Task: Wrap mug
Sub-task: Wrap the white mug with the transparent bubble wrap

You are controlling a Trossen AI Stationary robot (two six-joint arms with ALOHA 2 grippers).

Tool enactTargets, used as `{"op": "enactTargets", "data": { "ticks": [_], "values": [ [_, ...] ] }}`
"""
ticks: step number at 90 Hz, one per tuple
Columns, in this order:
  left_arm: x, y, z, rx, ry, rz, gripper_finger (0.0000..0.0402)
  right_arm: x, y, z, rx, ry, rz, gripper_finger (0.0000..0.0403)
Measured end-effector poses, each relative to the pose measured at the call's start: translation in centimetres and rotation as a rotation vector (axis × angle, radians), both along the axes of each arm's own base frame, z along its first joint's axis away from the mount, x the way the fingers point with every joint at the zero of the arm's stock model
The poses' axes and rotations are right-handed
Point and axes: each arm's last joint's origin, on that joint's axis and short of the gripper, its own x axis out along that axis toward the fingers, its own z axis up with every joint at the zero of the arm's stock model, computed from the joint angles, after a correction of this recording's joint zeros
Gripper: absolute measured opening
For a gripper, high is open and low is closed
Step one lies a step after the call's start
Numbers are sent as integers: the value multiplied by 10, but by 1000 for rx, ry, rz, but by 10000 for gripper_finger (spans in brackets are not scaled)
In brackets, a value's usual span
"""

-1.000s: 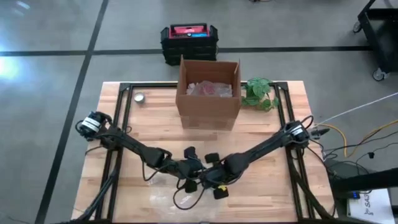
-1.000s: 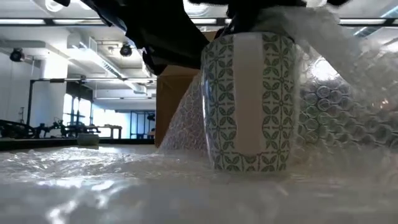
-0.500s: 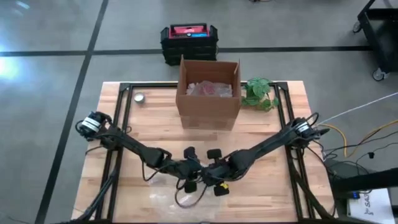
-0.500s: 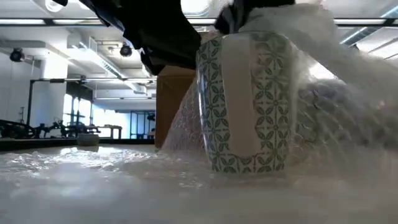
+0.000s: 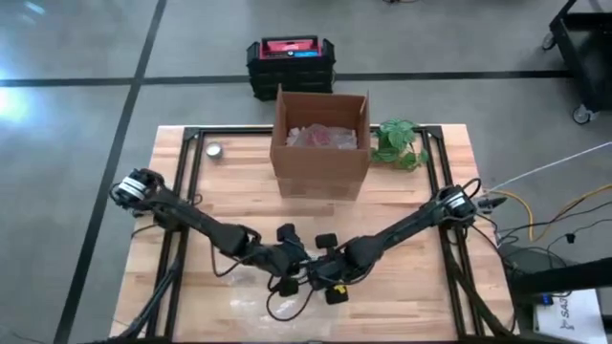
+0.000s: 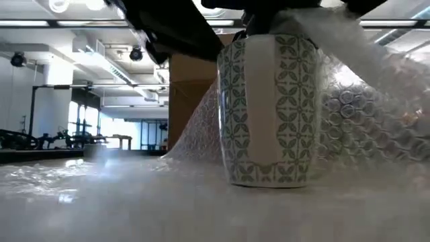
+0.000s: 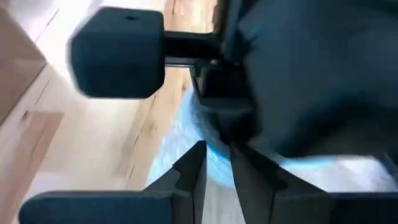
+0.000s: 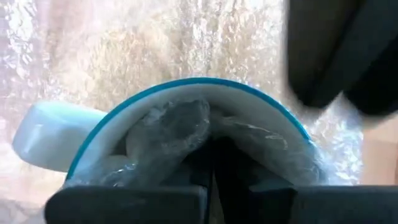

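A white mug (image 6: 272,107) with a green leaf pattern stands upright on a sheet of bubble wrap (image 6: 363,114), its base on the sheet. The wrap climbs the mug's left and right sides and goes over the blue rim (image 8: 205,84) into the hollow. Both grippers meet above the mug near the table's front middle. My right gripper (image 8: 211,180) is shut, its tips down in the mug's mouth. My left gripper (image 7: 216,155) stands at the rim on the mug's left side, slightly open. The handle (image 8: 43,134) sticks out free. My left gripper has wrap (image 7: 214,163) between its two fingers right at the mug's rim, coming slanting from the table's left. My right arm stands in front of most of the place, so layers do not show. My right gripper presses bunched wrap (image 8: 168,130) down inside the mug with its shut fingers, pointing down from above. The wrap bulges on both sides of the fingers, which it hides.
An open cardboard box (image 5: 320,143) with wrapped things inside stands at the far middle, a green plant (image 5: 397,143) to its right, a small round tin (image 5: 215,150) at the far left. A black case (image 5: 292,62) lies on the floor beyond the table.
The mug tipped toward the table's left half a second ago, its right base edge lifting, and now stands upright again. My left arm has drawn a little toward the table's left. The wrap on the mug's right side has settled closer to it.
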Motion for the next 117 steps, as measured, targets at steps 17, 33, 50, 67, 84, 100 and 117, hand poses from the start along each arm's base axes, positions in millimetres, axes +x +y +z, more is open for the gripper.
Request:
{"op": "enactTargets", "data": {
  "ticks": [17, 33, 50, 67, 84, 100, 117],
  "values": [
    [-47, -27, 8, -60, 261, 58, 59, 0, 0, 0, 8, -1, -24, 0],
    [-95, -65, -6, -163, 356, 113, 59, 1, -1, 0, 4, -10, -14, 0],
    [-134, -92, -30, -256, 415, 173, 67, 2, 0, 0, 0, -20, -2, 0],
    [-157, -95, -48, -339, 510, 283, 137, 2, 0, 0, -1, -23, -9, 0],
    [-171, -101, -68, -484, 534, 378, 217, 2, 0, 0, -2, -25, -11, 0],
    [-177, -93, -96, -657, 488, 489, 256, 2, 0, 0, -4, -25, -4, 0],
    [-178, -85, -110, -774, 345, 541, 259, 3, 0, 0, -4, -36, 4, 0]
  ]
}}
